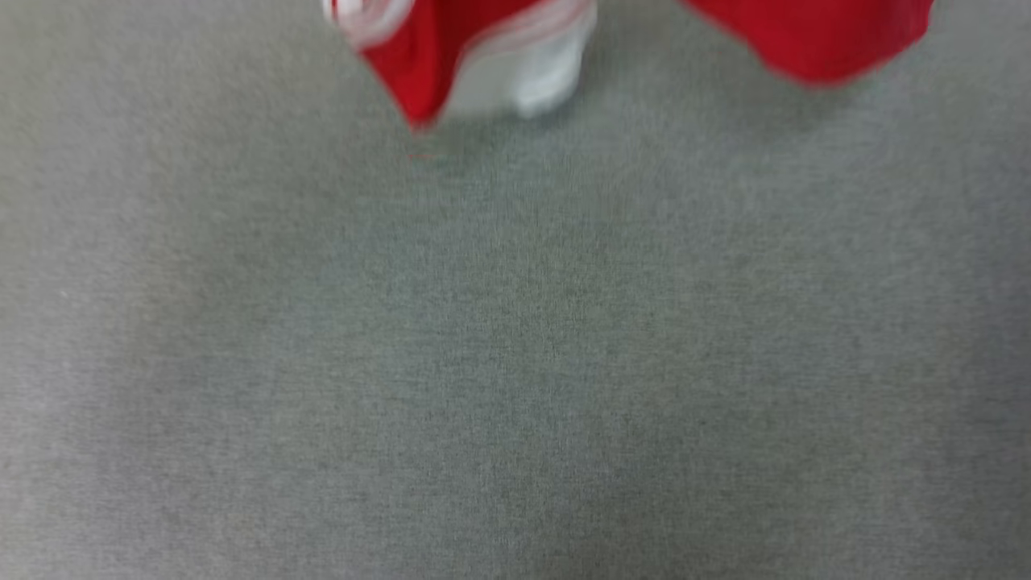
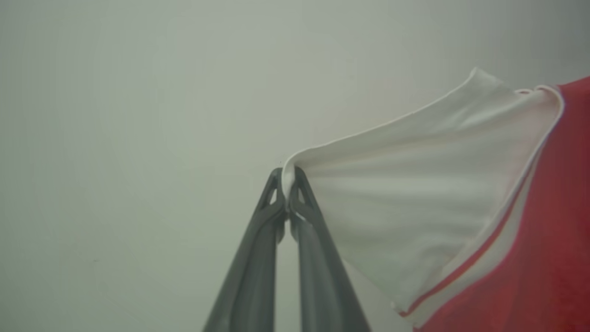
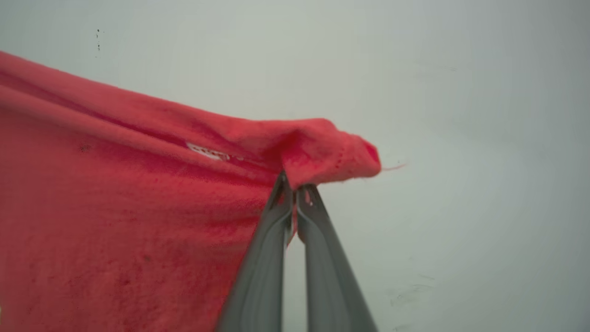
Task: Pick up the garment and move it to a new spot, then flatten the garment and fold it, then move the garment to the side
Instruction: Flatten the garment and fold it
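Head view shows the red jersey [image 1: 419,64] hanging at the top edge of the frame, held up over the grey fabric-covered surface [image 1: 515,362]. Its lowest folds and one white sleeve [image 1: 532,72] dangle close to that surface; the blur makes it impossible to tell whether they touch it.

In the left wrist view the left gripper [image 2: 288,184] is clamped on the very edge of the white sleeve, with only a thin rim of cloth caught between the finger ends. In the right wrist view the right gripper [image 3: 295,184] is pinched shut on a bunched red corner [image 3: 332,152] of the jersey, and the body of the shirt sags away from it.

The weaker hold looks to be the left one. With so little sleeve hem between the fingers, a quick swing or a tug from the other arm could pull it free and drop that side.

The two holds are also uneven: one is on a sleeve, the other on a red corner. The jersey therefore hangs skewed and may land twisted or doubled over, which would make flattening harder.

If the low folds drag on the surface as the shirt is carried, they could tuck under it.
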`<state>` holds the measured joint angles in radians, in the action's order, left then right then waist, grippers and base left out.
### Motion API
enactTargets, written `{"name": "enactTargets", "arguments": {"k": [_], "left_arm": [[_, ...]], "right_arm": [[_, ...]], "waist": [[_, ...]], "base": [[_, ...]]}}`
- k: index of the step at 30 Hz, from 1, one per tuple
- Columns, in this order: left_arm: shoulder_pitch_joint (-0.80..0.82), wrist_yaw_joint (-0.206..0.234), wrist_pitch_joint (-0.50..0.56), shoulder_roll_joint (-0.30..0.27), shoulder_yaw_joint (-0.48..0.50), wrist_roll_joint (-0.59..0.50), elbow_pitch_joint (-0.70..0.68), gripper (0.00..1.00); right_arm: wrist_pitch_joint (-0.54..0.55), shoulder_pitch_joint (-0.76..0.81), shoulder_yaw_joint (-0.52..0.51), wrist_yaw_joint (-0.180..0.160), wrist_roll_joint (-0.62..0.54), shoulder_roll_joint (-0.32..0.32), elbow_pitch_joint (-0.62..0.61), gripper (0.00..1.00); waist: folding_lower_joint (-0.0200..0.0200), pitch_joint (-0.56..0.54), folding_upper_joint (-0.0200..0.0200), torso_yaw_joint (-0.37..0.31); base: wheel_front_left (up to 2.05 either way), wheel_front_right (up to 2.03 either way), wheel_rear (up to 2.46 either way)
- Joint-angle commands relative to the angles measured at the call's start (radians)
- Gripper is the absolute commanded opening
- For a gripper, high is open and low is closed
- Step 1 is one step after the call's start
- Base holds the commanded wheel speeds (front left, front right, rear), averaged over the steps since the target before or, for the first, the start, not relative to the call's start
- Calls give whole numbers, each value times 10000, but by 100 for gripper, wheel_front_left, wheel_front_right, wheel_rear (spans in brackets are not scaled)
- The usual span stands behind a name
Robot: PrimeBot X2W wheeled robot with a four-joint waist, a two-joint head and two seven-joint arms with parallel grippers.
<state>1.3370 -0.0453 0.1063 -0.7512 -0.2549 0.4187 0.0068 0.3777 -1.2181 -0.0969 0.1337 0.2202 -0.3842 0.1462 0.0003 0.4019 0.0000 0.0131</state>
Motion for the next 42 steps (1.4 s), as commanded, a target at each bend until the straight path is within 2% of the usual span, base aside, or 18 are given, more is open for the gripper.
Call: {"name": "enactTargets", "arguments": {"k": [1,5,10,14,17,22,25,30,37,42], "left_arm": [[627,15,-155,8,45,-174,470,0],[2722,-216,-930,613,-339,-670,2374,0],[4711,-286,-2120,1348,-729,-1204,4569,0],[5380,-308,-3025,1864,-941,-1364,5956,0],[5236,-337,-3470,2205,-1055,-1351,6595,0],[4000,-470,-3708,2833,-1310,-1214,6971,0],[2909,-495,-3730,3139,-1169,-1146,6308,0],[917,-566,-3722,3553,-1030,-1054,5437,0],[-2629,-655,-3723,4003,-944,-867,4137,0],[-4970,-691,-3724,3960,-1207,-725,3789,0]], "right_arm": [[-194,-456,-146,-56,-197,-137,442,0],[-1230,-2168,-100,-58,-984,38,1960,0],[-2455,-3804,-216,-72,-2031,308,3877,0],[-3505,-4559,-585,-75,-2651,675,5076,0],[-4252,-4564,-753,-67,-3022,1003,5837,0],[-5338,-3883,-663,-43,-3269,1405,6897,0],[-5958,-3220,-501,-41,-3157,1439,7299,0],[-6317,-1951,-459,-41,-2893,1363,7619,0],[-6434,621,-136,-40,-2250,1105,7030,0],[-6430,2667,351,-40,-1530,1024,6380,0]], "waist": [[-3,1002,0,55],[-3,1789,0,125],[-3,2512,0,201],[-3,2815,0,324],[-3,2864,0,394],[-3,2729,0,565],[-3,2498,0,674],[-3,1965,0,814],[-3,719,0,1010],[-3,-235,0,1001]], "base": [[0,0,0],[0,0,0],[0,0,0],[0,0,0],[0,0,0],[0,0,0],[0,0,0],[0,0,0],[0,0,0],[0,0,0]]}}
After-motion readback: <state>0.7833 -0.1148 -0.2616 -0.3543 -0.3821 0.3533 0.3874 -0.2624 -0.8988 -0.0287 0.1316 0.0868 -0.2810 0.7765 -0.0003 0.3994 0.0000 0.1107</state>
